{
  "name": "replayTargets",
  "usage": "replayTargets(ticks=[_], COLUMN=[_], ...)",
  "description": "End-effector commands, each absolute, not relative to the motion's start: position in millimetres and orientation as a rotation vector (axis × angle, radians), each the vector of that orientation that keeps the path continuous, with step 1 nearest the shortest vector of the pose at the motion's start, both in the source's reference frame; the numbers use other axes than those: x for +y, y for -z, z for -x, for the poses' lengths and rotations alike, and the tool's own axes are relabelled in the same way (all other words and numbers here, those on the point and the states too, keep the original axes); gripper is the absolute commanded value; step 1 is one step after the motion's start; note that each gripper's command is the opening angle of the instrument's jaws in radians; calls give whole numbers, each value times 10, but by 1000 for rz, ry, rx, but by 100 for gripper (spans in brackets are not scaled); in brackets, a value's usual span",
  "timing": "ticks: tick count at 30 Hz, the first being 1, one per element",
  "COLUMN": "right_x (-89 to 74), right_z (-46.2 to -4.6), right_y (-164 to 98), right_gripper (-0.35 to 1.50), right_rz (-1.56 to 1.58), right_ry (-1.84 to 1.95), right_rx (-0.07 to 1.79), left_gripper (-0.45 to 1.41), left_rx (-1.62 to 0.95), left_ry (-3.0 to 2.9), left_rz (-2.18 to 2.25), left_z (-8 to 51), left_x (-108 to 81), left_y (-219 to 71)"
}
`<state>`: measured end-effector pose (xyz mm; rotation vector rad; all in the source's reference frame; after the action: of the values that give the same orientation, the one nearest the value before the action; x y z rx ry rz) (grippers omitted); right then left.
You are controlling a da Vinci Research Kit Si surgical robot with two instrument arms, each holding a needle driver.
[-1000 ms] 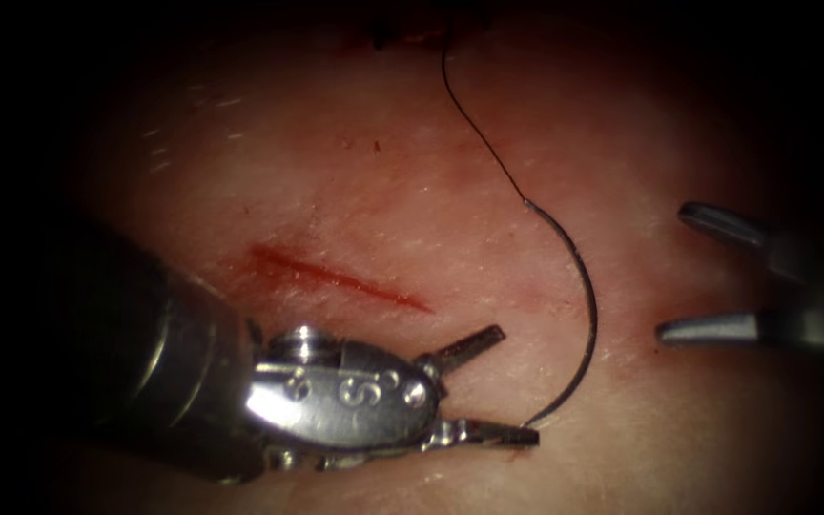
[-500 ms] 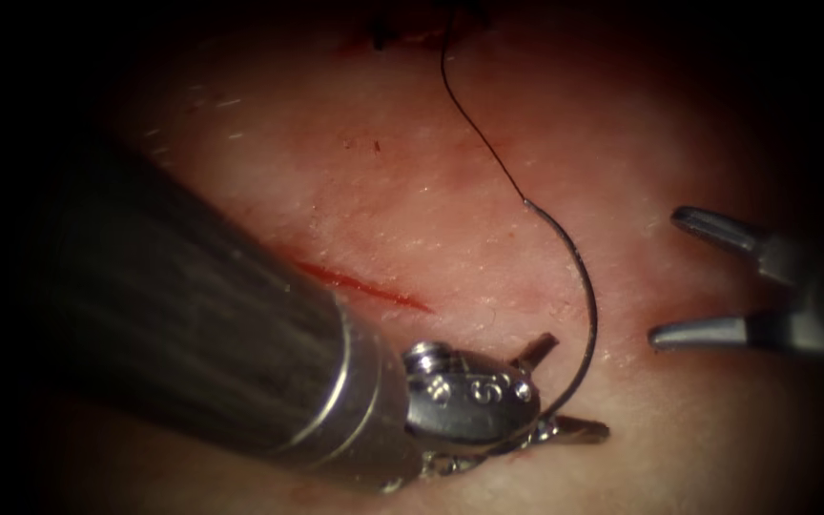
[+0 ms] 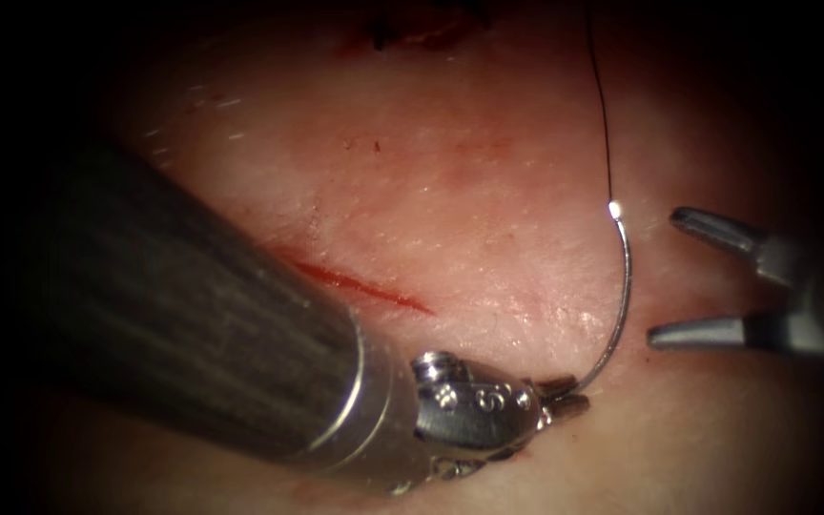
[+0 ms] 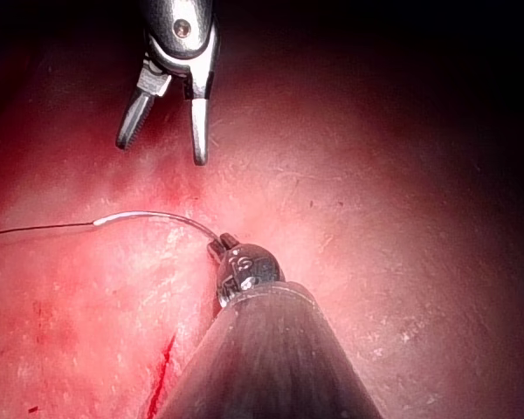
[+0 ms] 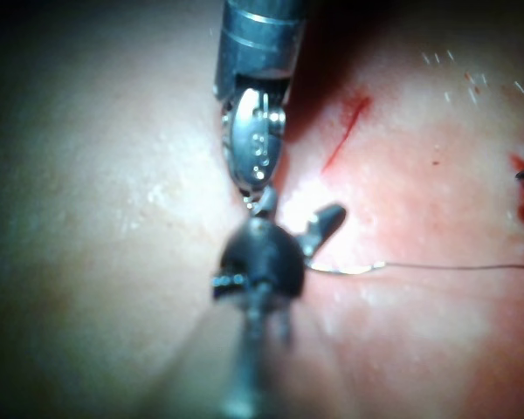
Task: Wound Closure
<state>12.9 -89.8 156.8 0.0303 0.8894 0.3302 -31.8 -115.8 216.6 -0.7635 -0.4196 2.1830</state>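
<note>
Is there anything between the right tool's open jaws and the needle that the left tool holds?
Nothing visible. The left tool grips the needle near its tip, right of the cut, out of the tissue. The right tool, empty, faces the needle's curve across bare tissue.

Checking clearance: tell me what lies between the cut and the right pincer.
In the endoscope view, the needle arcs between the cut and the open right pincer, held near its tip by the left pincer; otherwise bare tissue.
</note>
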Motion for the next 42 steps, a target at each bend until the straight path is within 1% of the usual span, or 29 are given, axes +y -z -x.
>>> replayTargets(ticks=[1, 7, 9, 12, 14, 17, 21, 24, 26, 29, 37, 42], right_x=[-911, -911, -911, -908, -904, -899, -891, -883, -878, -872, -869, -870], right_z=[-138, -144, -147, -158, -169, -187, -207, -215, -217, -217, -239, -258], right_y=[-1568, -1568, -1567, -1565, -1564, -1564, -1565, -1567, -1568, -1572, -1575, -1579], right_gripper=[79, 79, 83, 94, 98, 98, 89, 86, 86, 86, 86, 83], right_rz=[-35, -41, -43, -30, -17, -52, -164, -207, -238, -274, -204, -146], right_ry=[-375, -502, -557, -646, -689, -763, -791, -790, -802, -846, -945, -986], right_rx=[878, 841, 827, 796, 776, 779, 834, 854, 864, 868, 805, 677], left_gripper=[-25, -22, -20, -18, -16, -13, -16, -20, -20, -25, -28, -28], left_rx=[-421, -345, -318, -293, -274, -247, -208, -186, -168, -147, -99, -94], left_ry=[-2187, -2187, -2193, -2202, -2212, -2230, -2268, -2295, -2320, -2341, -2343, -2346], left_rz=[771, 796, 797, 793, 791, 810, 842, 867, 884, 895, 880, 876], left_z=[320, 294, 285, 274, 268, 262, 255, 247, 240, 232, 232, 233], left_x=[-1172, -1157, -1152, -1147, -1144, -1141, -1138, -1137, -1136, -1133, -1134, -1136], left_y=[-2154, -2132, -2126, -2121, -2119, -2116, -2112, -2109, -2106, -2103, -2100, -2098])
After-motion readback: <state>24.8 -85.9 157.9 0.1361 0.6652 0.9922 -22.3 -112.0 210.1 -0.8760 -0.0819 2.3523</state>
